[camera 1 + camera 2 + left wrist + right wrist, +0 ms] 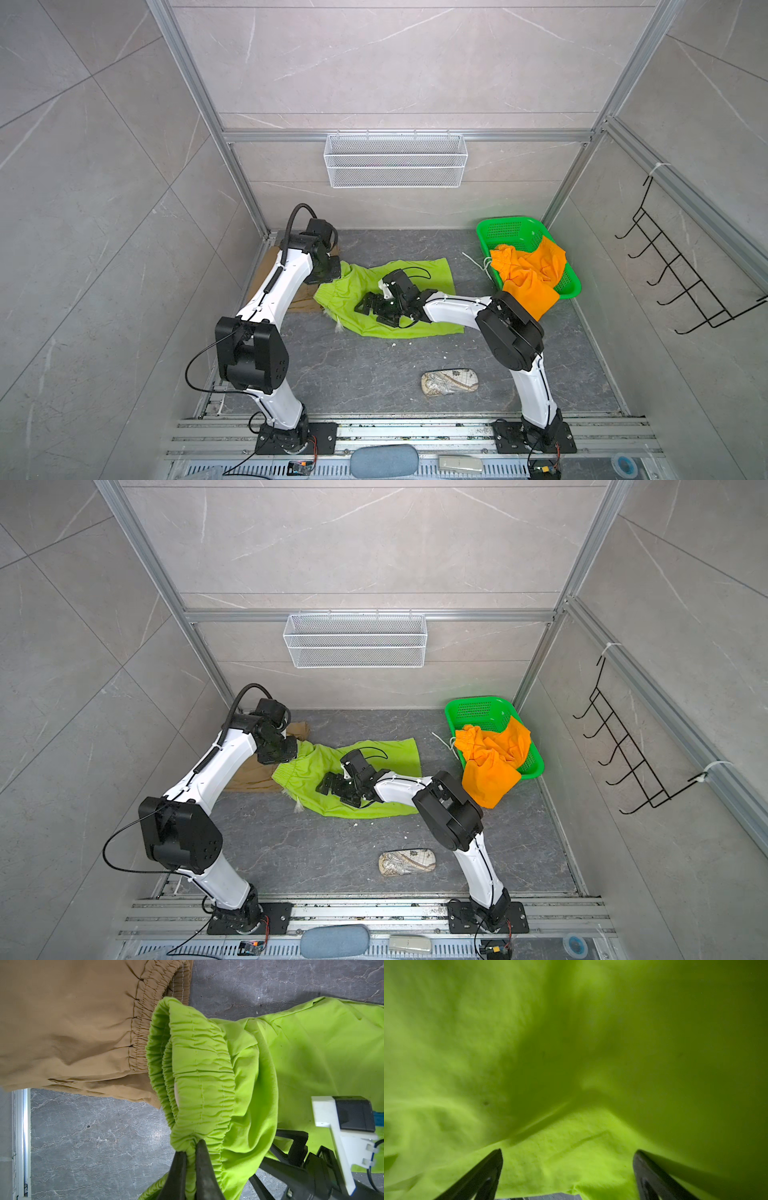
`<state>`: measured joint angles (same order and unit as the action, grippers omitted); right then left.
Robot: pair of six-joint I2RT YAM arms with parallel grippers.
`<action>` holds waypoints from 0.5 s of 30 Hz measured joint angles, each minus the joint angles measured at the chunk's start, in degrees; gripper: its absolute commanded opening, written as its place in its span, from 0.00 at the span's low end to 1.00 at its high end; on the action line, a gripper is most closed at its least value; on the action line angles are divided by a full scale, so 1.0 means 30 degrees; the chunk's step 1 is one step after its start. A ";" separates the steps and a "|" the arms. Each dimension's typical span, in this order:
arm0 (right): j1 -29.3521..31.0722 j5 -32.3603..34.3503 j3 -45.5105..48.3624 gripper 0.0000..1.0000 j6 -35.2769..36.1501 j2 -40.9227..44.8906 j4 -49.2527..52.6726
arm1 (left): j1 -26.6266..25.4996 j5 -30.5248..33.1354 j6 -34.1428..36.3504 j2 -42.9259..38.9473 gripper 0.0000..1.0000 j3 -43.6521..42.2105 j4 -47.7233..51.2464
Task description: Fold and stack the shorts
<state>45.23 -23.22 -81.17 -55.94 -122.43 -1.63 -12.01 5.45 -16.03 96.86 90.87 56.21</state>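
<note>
Near the middle of the surface (353, 374), the right hand (374, 309) stands fully wide, fingertips on the lime green shorts (432, 276) — gripping nothing. Farther back, the left hand (190, 1148) pinches their waistband (199, 1076) tight, beside the tan shorts (72, 1022); orange shorts (528, 266) drape the basket (511, 228).

the lime green shorts (311, 1053) are matt, finely woven cloth, puckered into tight gathers along the elastic waist. the tan shorts (72, 1022) are a thinner, smoother cloth, creased, with visible stitching. the orange shorts (528, 299), at right in both top views, look soft and matt. the green basket (511, 230) is glossy perforated plastic. the tabletop (353, 374) is dull grey and stone-veined. the white basket (395, 160) at upper centre is painted wire mesh, hung on a brushed aluminium rail (270, 136).
</note>
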 measured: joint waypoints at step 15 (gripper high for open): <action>0.1647 0.0605 0.2987 0.99 -0.0357 0.3009 -0.1020 | 0.0000 0.0197 0.0066 -0.0022 0.00 0.0328 0.0503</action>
<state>50.17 -21.41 -72.20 -57.01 -113.40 -4.69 -12.01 6.04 -15.84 96.79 91.85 57.71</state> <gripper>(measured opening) 0.992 0.064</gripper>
